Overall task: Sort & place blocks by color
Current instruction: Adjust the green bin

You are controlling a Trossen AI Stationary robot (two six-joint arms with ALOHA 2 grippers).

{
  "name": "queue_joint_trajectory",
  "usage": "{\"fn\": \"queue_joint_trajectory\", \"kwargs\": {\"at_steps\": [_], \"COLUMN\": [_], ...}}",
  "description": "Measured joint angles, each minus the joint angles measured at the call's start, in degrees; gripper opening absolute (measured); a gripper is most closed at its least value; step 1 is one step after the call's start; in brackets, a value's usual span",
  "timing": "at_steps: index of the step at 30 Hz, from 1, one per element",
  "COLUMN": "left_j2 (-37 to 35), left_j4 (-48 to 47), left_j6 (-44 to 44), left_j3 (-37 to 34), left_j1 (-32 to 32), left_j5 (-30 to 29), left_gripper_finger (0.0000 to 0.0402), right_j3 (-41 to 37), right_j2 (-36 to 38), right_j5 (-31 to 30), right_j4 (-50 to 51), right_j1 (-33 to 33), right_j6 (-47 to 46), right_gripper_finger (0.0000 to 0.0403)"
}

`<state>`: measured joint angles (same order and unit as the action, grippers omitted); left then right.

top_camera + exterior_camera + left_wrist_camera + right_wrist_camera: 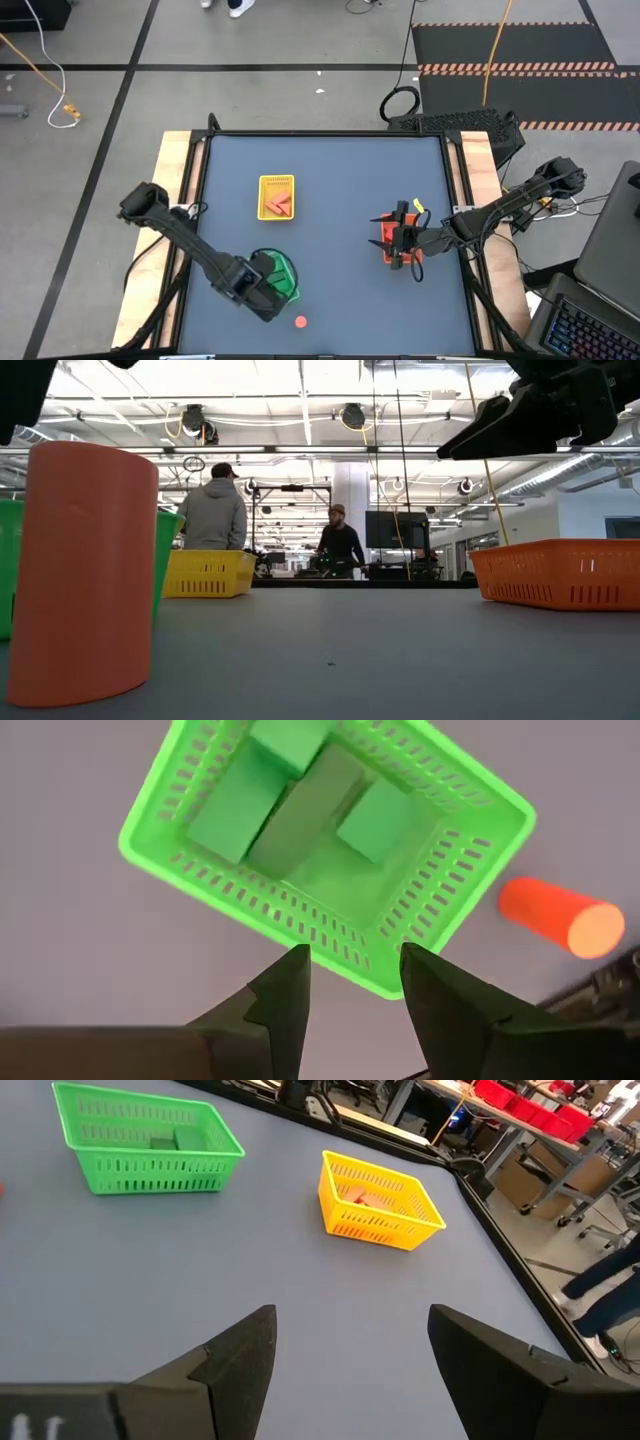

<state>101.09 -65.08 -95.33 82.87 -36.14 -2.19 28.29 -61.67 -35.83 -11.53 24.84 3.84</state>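
Observation:
Several green blocks (235, 805) lie in the green tray (440, 880) near the table's front. My left gripper (352, 960) hangs open above the tray's edge, pointing down, with nothing between its fingers; in the high view the left gripper (262, 292) covers part of the tray. A red round block (301, 321) stands on end on the table by the front edge. Salmon-pink blocks (277, 205) lie in the yellow tray (277, 183). My right gripper (350, 1320) is open and empty over the red tray (384, 241), hiding most of it.
In the low view the red round block (85, 570) stands close at the left, with the green tray (168, 555) behind it, the yellow tray (208, 573) farther off and the red tray (560, 572) at the right. Two people stand beyond the table's far edge.

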Motion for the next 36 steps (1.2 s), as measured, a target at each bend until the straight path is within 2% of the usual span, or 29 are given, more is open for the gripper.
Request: {"fn": "queue_joint_trajectory", "kwargs": {"at_steps": [8,13,17,25,36], "left_j2": [1.5,1.9,2.0,1.9,-0.2], "left_j4": [-2.6,-1.6,0.7,8.6,8.6], "left_j6": [-15.1,-19.3,-22.1,-22.2,-20.6], "left_j3": [0.1,-2.2,-6.4,-11.4,-11.4], "left_j1": [-1.5,-2.1,-2.3,-2.3,-2.1], "left_j5": [-0.9,-1.9,1.6,2.8,5.0], "left_gripper_finger": [0.0159,0.0159,0.0159,0.0159,0.0159], "right_j3": [0.0,0.0,0.0,0.0,0.0], "right_j2": [0.0,0.0,0.0,0.0,0.0], "right_j5": [0.0,0.1,0.1,0.1,0.1], "right_j4": [-0.2,-0.5,-0.4,-0.2,-0.2], "right_j1": [0.0,0.0,0.0,0.0,0.0], "right_j6": [0.0,0.5,0.5,1.5,1.6], "right_gripper_finger": [0.0254,0.0254,0.0254,0.0254,0.0254]}}
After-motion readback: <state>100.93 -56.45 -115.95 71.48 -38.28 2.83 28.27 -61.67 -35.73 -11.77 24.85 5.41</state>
